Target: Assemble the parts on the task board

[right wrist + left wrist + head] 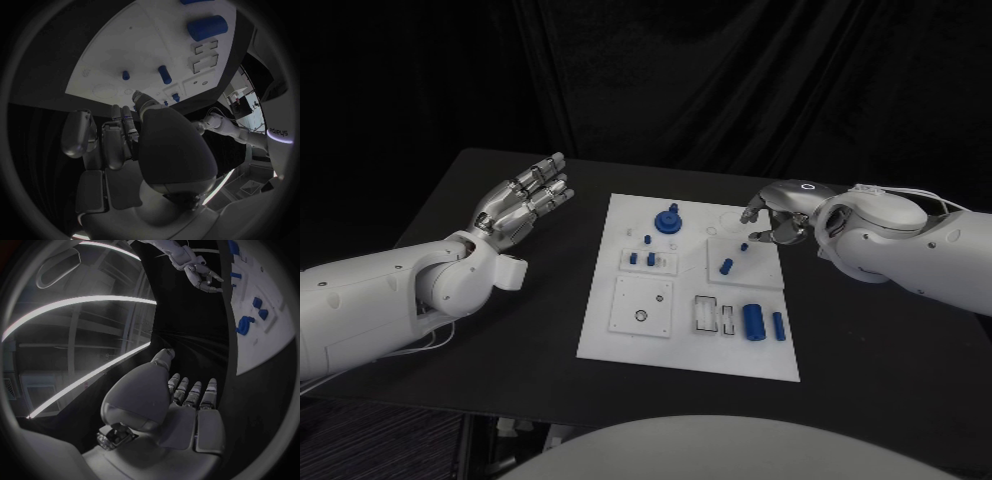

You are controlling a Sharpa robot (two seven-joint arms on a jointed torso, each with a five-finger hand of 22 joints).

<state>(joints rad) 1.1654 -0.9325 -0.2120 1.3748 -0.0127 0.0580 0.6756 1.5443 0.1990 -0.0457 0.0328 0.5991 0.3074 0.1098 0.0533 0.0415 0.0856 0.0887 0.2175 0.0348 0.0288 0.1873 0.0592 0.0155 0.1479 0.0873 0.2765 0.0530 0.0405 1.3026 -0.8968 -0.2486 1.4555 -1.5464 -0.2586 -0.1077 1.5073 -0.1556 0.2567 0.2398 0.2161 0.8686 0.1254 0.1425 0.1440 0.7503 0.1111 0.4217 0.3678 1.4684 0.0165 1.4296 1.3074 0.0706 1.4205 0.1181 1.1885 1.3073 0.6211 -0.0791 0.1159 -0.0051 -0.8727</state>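
Observation:
The white task board point(625, 300) lies mid-table. On it stand a round blue part point(669, 220), small blue pegs point(643, 259), one peg point(727, 265), and near the front right a thick blue cylinder point(753, 322) beside a slim blue bar point(777, 324). My right hand point(773, 215) hovers over the board's far right corner, fingers pointing down, with nothing seen in them. In the right wrist view that hand point(125, 145) reaches toward the board point(125, 50), close to a peg point(164, 74). My left hand point(524, 200) is raised left of the board, fingers spread and holding nothing.
The black table point(516, 330) has bare surface on both sides of the board. A dark curtain hangs behind its far edge. The board carries empty rectangular recesses point(708, 315) near its front. The left wrist view shows the board's edge point(269, 345) with blue parts point(245, 325).

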